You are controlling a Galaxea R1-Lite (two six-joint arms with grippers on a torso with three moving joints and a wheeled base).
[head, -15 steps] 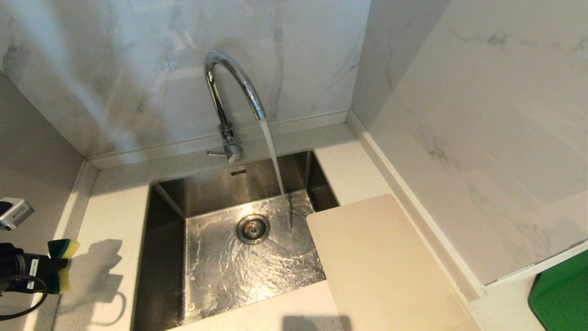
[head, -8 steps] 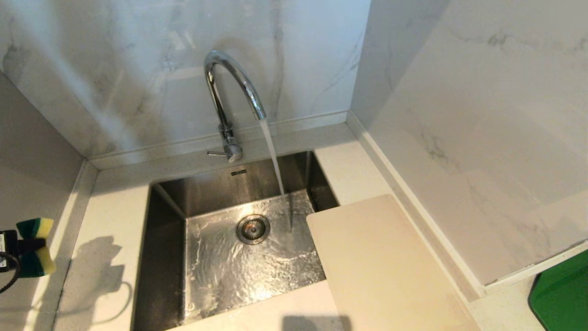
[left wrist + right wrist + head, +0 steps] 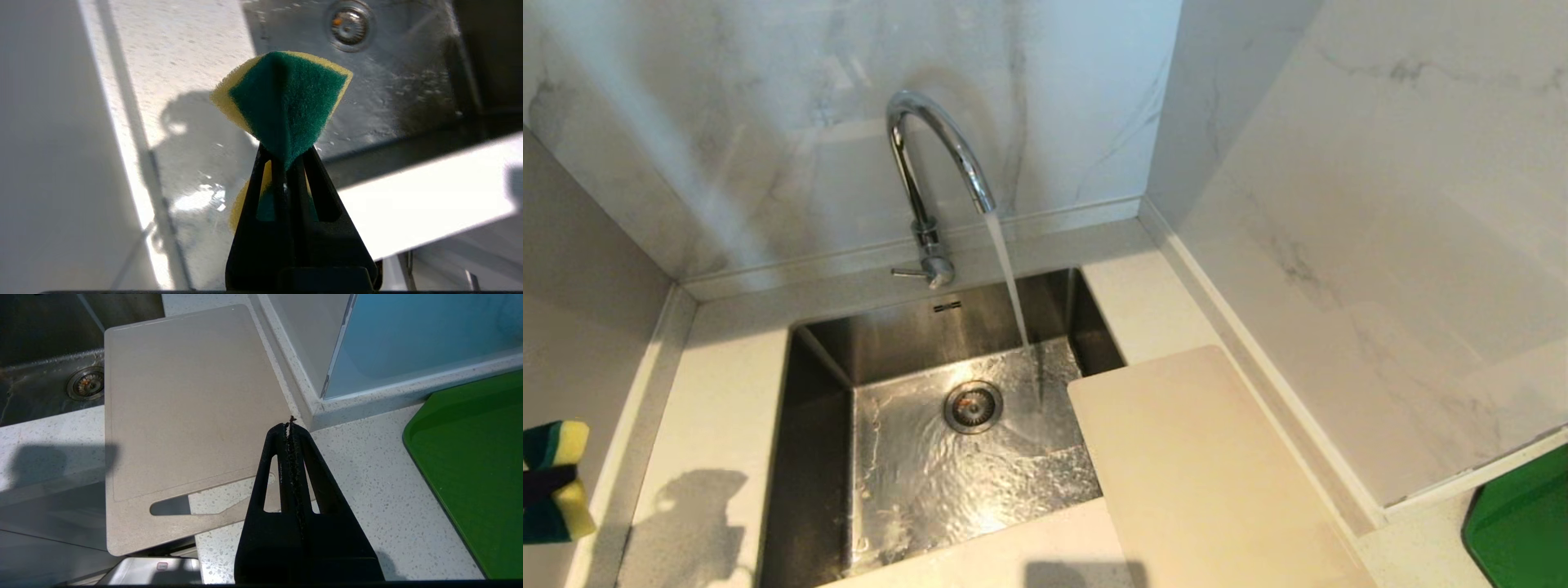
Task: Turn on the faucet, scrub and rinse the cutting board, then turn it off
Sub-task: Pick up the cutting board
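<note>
We have the faucet running; our left gripper pinches the sponge at 8 o'clock, right gripper closed, empty — cutting board at 4 o'clock, scrubbing, rinsing, shut-off remain.

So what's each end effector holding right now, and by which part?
The left end effector pinches the green-and-yellow sponge across its middle, folding it. The right end effector is shut on nothing.

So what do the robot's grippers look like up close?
Both look alike. The left gripper and the right gripper are matte black plastic, each with two long thin fingers that narrow to a pointed tip like a tall triangle. Each finger has a long cut-out slot. The right one's inner edges look rough and crumbly. No cables or markings show on them now.
</note>
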